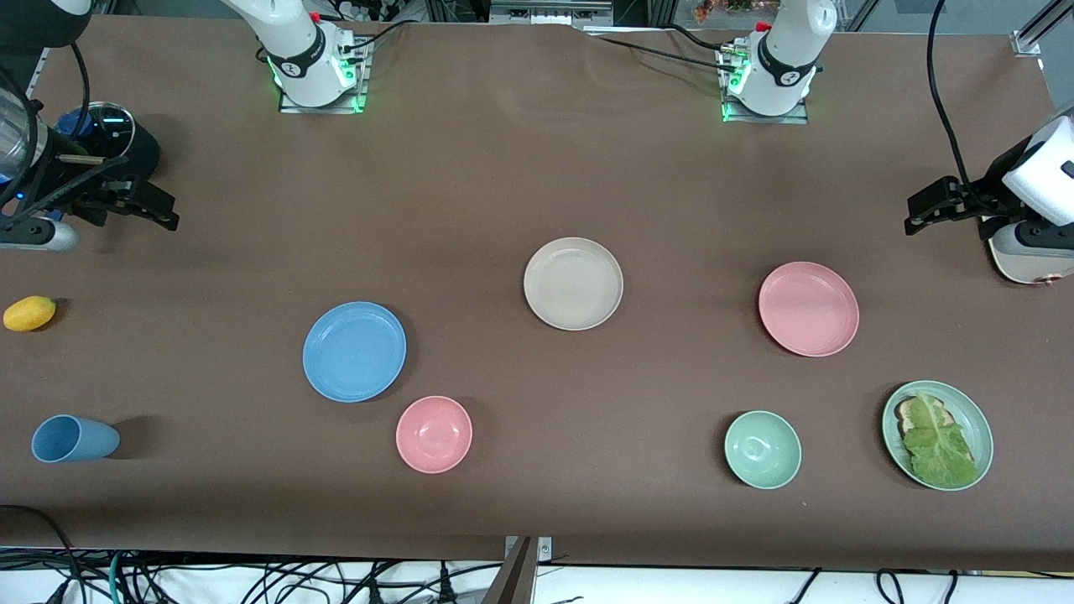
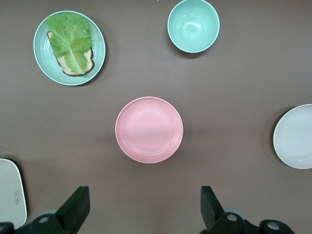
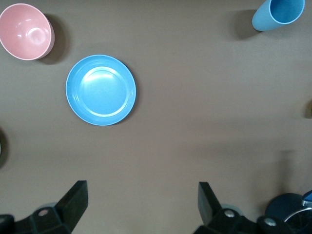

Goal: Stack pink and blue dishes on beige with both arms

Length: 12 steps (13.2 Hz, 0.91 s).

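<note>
The beige plate (image 1: 573,283) lies at the table's middle. The light blue plate (image 1: 354,351) (image 3: 101,89) lies toward the right arm's end, a little nearer the camera. The pink plate (image 1: 808,308) (image 2: 149,129) lies toward the left arm's end. All three lie apart with nothing on them. My right gripper (image 1: 165,211) (image 3: 142,204) hangs open over bare tabletop at the right arm's end. My left gripper (image 1: 913,213) (image 2: 145,207) hangs open over bare tabletop at the left arm's end. Neither holds anything. An edge of the beige plate (image 2: 295,137) shows in the left wrist view.
A pink bowl (image 1: 434,434) sits beside the blue plate, nearer the camera. A green bowl (image 1: 762,449) and a green plate with lettuce (image 1: 937,434) lie nearer the camera than the pink plate. A blue cup (image 1: 74,438) and a yellow fruit (image 1: 29,313) lie at the right arm's end.
</note>
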Motion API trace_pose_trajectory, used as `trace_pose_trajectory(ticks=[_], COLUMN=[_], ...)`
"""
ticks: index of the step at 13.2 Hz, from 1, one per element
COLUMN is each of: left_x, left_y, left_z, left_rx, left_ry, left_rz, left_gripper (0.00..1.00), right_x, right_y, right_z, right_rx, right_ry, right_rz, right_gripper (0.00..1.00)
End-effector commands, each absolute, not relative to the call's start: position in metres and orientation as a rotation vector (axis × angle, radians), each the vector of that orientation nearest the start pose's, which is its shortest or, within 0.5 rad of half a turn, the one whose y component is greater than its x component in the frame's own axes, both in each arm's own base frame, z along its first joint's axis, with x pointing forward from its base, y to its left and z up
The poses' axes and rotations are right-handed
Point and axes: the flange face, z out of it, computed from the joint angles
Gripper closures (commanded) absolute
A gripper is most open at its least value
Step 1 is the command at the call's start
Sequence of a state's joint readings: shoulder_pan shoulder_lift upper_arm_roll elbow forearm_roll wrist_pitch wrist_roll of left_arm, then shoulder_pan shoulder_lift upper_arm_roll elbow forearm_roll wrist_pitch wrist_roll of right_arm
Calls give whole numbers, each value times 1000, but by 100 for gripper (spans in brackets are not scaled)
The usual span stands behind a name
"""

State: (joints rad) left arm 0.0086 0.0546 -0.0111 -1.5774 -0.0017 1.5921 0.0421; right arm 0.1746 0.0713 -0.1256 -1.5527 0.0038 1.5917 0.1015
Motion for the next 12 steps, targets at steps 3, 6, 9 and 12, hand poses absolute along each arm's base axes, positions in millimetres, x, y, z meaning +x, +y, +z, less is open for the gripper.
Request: trace_pose_trajectory(ticks=[3,6,9,12], left_x=[565,565,566,566], left_y=[-1,-2,-3,-3], left_z=[598,598,596,596], left_rx=[-3142,-3141,-3140,-3140], left_ry=[65,70,72,72], left_rz=[55,58,63,63], left_gripper=[0,0,0,0], right_x=[572,572,571,571], right_y=[32,32,35,32], right_z=[598,599,599,599], right_rx=[-3139,-3137,-3132,-3131], right_ry=[65,65,61,65], right_rz=[65,60,63,65], right_gripper=[0,0,0,0])
